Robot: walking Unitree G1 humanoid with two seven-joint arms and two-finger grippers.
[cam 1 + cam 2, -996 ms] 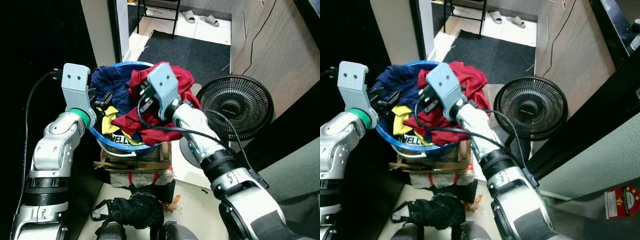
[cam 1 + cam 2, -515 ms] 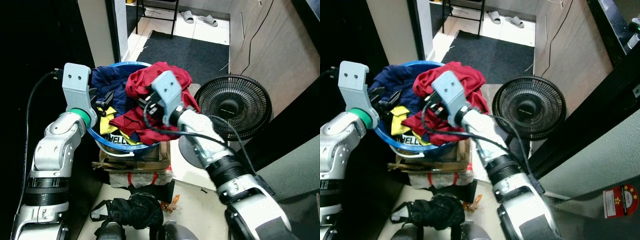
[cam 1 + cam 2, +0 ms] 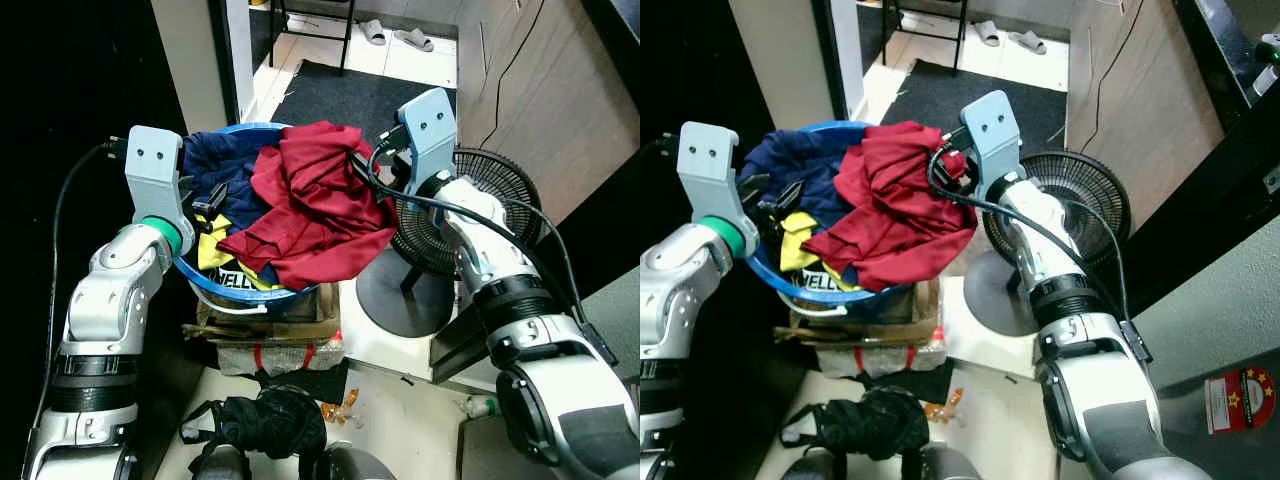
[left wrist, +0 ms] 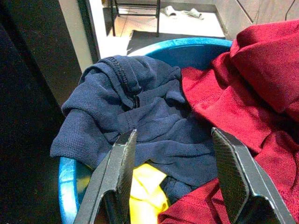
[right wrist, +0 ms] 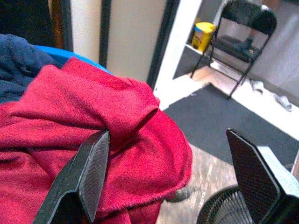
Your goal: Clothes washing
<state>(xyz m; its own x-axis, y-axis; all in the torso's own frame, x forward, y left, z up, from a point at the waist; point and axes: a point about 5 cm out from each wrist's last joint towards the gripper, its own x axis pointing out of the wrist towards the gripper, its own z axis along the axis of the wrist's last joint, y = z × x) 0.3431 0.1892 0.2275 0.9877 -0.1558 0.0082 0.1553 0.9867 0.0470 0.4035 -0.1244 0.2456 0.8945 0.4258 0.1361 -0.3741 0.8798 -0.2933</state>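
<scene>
— While the blue basin (image 3: 232, 288) sits heaped on its cardboard box (image 3: 270, 322), which step would you say is in hand?

— Picking laundry out for the wash, I judge. The right gripper (image 5: 168, 179) hovers at the basin's right edge, beside the black fan (image 3: 470, 215), fingers spread wide and holding nothing; the red garment (image 3: 315, 205) lies just by one finger.

— And the left?

— The left gripper (image 4: 175, 179) waits at the basin's left rim, jaws equally wide and empty, aimed at the navy shirt (image 4: 135, 116).

— What does the next move call for?

— Probably closing the right fingers on a fold of the red cloth, then lifting it free.

— What is in the basin?

— Red garment draped on top and over the rim, navy shirt behind, a yellow piece (image 3: 215, 245) beneath.
</scene>
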